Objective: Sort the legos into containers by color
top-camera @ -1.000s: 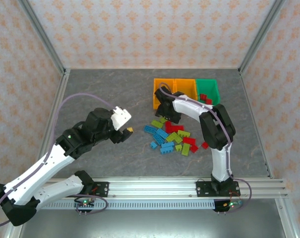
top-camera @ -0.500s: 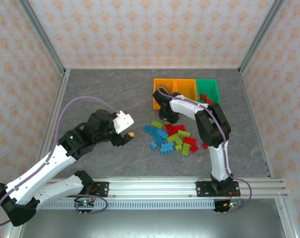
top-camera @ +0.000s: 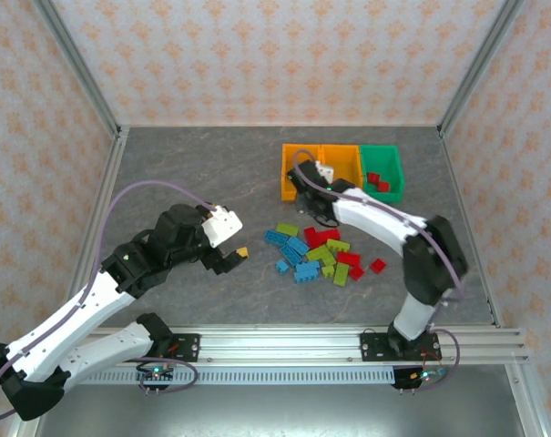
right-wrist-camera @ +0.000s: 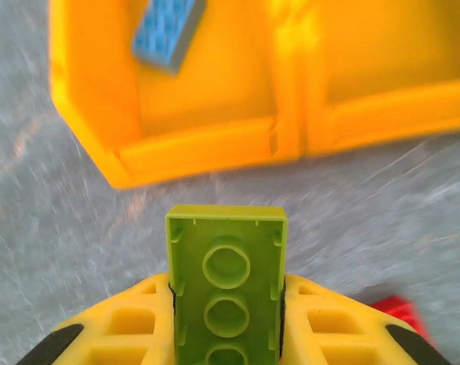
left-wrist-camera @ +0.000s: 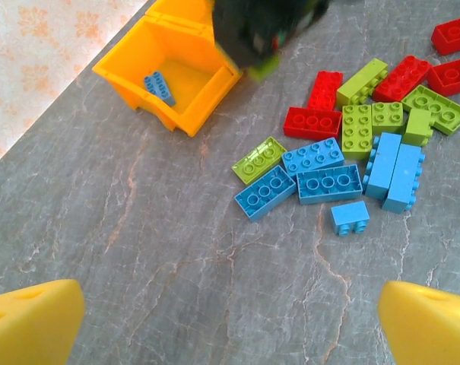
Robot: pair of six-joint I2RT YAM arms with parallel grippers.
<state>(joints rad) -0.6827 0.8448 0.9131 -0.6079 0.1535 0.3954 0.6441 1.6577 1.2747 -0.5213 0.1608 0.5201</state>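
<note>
A loose pile of blue, lime green and red legos (top-camera: 316, 253) lies on the grey table in front of three bins. From left to right these are an orange-yellow bin (top-camera: 290, 173), a second orange-yellow bin (top-camera: 341, 155) and a green bin (top-camera: 384, 157) with red bricks in it. My right gripper (right-wrist-camera: 226, 304) is shut on a lime green brick (right-wrist-camera: 226, 258), hollow side toward the camera, just short of the left orange bin (right-wrist-camera: 191, 144). That bin holds one blue brick (right-wrist-camera: 167, 30). My left gripper (left-wrist-camera: 230, 334) is open over bare table left of the pile (left-wrist-camera: 344, 152).
Metal frame posts and patterned walls close in the table on three sides. The second orange bin (right-wrist-camera: 382, 53) touches the first on its right. A red brick (right-wrist-camera: 397, 308) lies just right of my right gripper. Open grey surface spreads left of the pile.
My right gripper has risen from the pile's far edge toward the left orange bin, and the arm has swung out to the right. My left gripper has hardly moved.
</note>
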